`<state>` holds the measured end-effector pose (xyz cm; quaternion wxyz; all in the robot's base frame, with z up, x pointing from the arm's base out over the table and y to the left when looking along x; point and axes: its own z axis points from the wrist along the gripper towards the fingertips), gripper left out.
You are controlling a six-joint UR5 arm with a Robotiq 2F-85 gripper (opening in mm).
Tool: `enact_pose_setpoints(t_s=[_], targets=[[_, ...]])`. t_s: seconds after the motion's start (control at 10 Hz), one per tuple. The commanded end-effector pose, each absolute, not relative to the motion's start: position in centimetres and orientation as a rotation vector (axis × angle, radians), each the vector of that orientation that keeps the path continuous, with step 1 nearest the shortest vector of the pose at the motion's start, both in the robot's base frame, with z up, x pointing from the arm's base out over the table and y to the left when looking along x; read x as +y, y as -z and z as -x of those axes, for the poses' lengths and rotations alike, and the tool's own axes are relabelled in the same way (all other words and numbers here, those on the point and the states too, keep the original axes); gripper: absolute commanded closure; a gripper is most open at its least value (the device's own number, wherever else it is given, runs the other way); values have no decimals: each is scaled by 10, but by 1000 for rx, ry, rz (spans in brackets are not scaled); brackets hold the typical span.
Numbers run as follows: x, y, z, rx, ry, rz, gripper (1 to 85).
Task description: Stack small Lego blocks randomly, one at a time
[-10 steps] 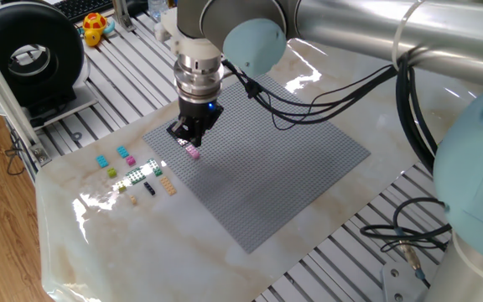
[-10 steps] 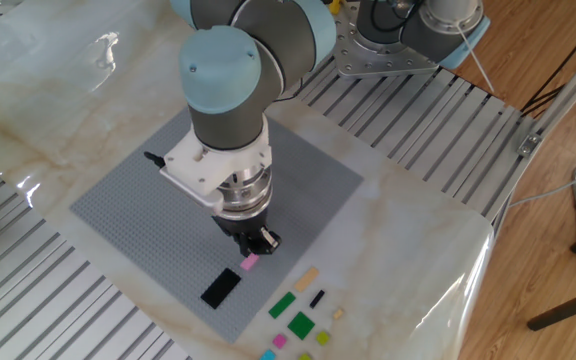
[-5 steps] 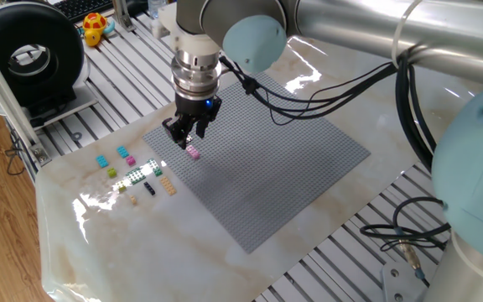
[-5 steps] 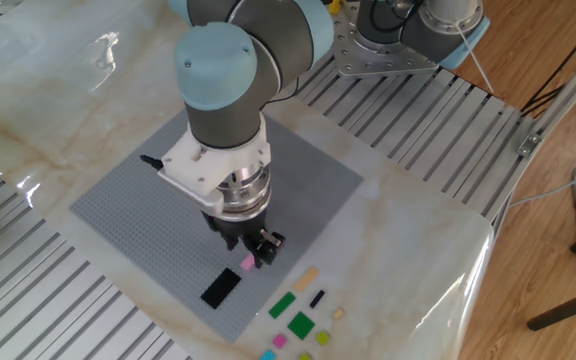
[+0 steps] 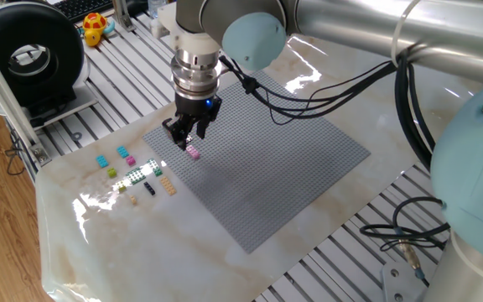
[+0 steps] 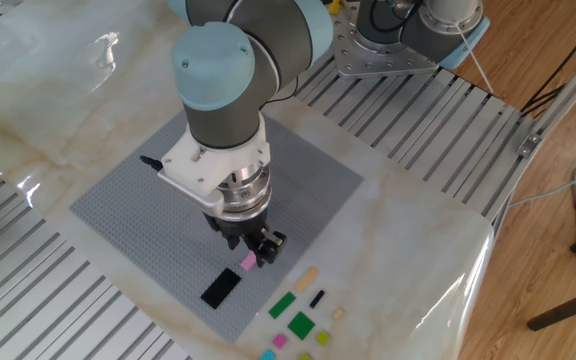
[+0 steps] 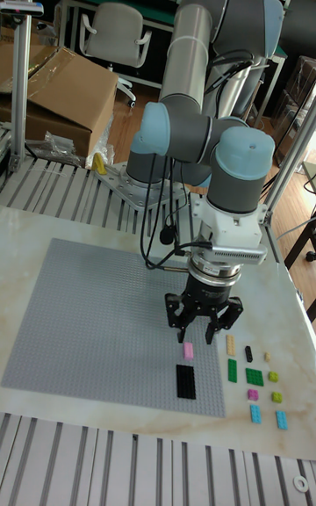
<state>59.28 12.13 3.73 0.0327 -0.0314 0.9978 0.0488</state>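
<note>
A pink small Lego block (image 5: 193, 152) (image 6: 248, 261) (image 7: 188, 350) sits on the grey baseplate (image 5: 258, 159) (image 7: 88, 313) near its edge. My gripper (image 5: 184, 137) (image 6: 251, 246) (image 7: 204, 324) hangs open just above it, nothing between the fingers. Several more small blocks lie loose on the marble beside the plate: cyan (image 5: 101, 161) (image 7: 255, 413), pink (image 5: 123, 152) (image 7: 253, 394), yellow-green (image 5: 112, 172) (image 7: 273, 376), green (image 6: 300, 324) (image 7: 254, 376), tan (image 5: 168, 187) (image 6: 307, 278) and a tiny black one (image 5: 149, 189) (image 6: 317, 298).
A flat black plate (image 6: 221, 287) (image 7: 185, 380) lies on the baseplate close to the pink block. A black reel (image 5: 30, 57) and slotted aluminium rails (image 5: 107, 75) border the marble top. Cables (image 5: 309, 101) trail over the baseplate's far side.
The gripper is still above the pink block and its fingers are apart. The pink block stays on the baseplate. Little has moved in the last half second.
</note>
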Motion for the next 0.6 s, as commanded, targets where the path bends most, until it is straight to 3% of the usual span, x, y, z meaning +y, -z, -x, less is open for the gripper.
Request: enact_pose_setpoints(t_s=[0.0,0.1,0.2,0.5], targets=[[106,-35,-584,3120,-68,70,627],[99,-37,-578,3140,-23,73,800],[99,-41,-577,3138,-30,85,843],[95,-46,-577,3138,-16,100,843]])
